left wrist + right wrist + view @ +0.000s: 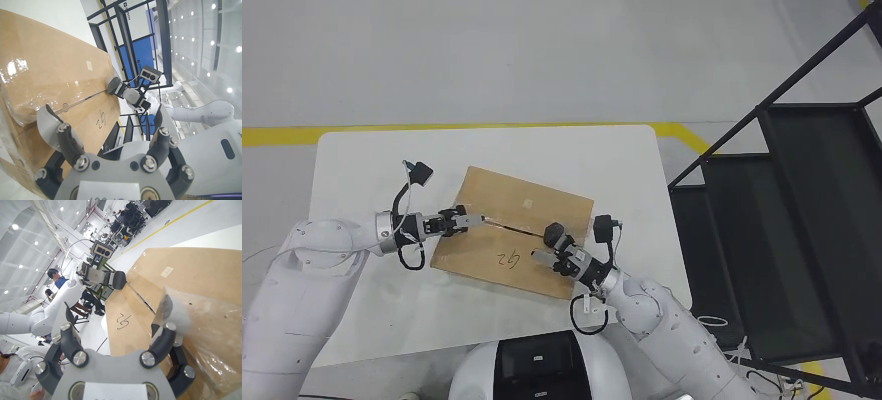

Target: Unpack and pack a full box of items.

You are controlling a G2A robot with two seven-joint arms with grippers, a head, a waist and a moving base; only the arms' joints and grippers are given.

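A closed cardboard box (525, 212) lies in the middle of the white table (357, 180), its two top flaps meeting at a seam covered with clear tape (37, 94). My left gripper (464, 219) stands open at one end of the seam, one finger (47, 117) resting on the box (47, 56) and the other off its side. At the opposite end of the seam my right gripper (552, 243) is open too, with one finger (167, 306) against the taped edge of the box (189, 266). The left wrist view shows the right gripper (114, 87) far off.
A black metal stair frame (787, 190) stands just past the table's right edge. A yellow line (282, 135) runs on the floor behind the table. Bare tabletop surrounds the box on all sides.
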